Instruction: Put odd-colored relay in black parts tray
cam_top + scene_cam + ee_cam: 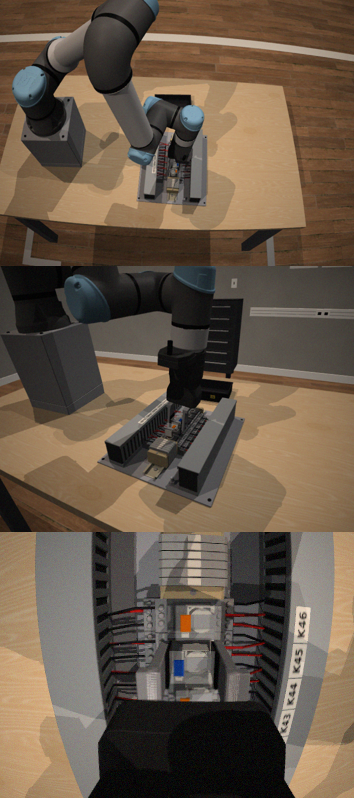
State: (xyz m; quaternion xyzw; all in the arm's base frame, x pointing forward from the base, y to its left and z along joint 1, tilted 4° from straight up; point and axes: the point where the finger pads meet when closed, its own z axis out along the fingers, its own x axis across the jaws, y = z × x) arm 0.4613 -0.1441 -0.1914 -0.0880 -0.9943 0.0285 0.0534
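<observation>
The grey relay panel (pixel 160 200) (pixel 218 476) (pixel 67 608) lies flat on the wooden table, with a row of relays between its two slotted wire ducts. My gripper (pixel 178 163) (pixel 184 410) (pixel 191 655) reaches straight down into that row and is shut on the relay with the blue button (pixel 178 421) (pixel 189 664), one finger on each side. A relay with an orange button (pixel 172 429) (pixel 198 617) stands just in front of it. The other relays are hidden under my gripper. The black parts tray (pixel 173 100) (pixel 218 388) sits on the table just behind the panel.
Beige terminal blocks (pixel 160 453) (pixel 193 561) sit at the panel's front end, and red wires run from the ducts to the relays. The arm's grey pedestal (pixel 54 140) (pixel 57 366) stands at the table's left. A dark drawer cabinet (pixel 224 334) stands by the wall.
</observation>
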